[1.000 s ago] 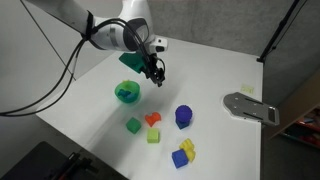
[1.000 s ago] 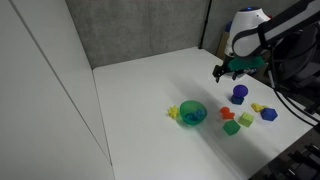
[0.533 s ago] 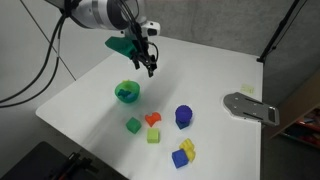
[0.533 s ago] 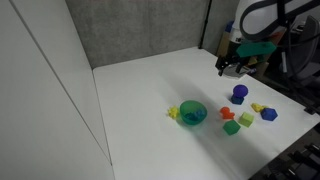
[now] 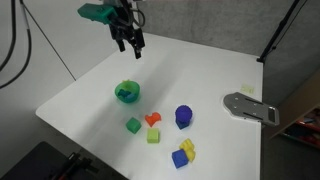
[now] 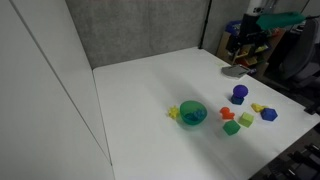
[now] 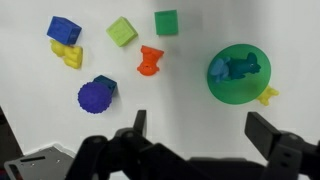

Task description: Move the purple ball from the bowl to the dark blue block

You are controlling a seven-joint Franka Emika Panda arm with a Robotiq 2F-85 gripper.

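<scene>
Lower right of centre, purple ball (image 5: 184, 113) sits on the dark blue block (image 7: 107, 84), so drop looks done. Left of it, the bowl (image 5: 127, 93) has no ball. Up top, your gripper (image 5: 131, 42) hangs wide apart, empty, still rising clear of toys.

A white table (image 5: 215, 75) fills the scene under even light. Behind the table stands a grey textured wall (image 6: 140, 30), and a tall white panel (image 6: 40, 100) runs along one side. Dark floor (image 5: 30, 165) lies below its near corner.
</scene>
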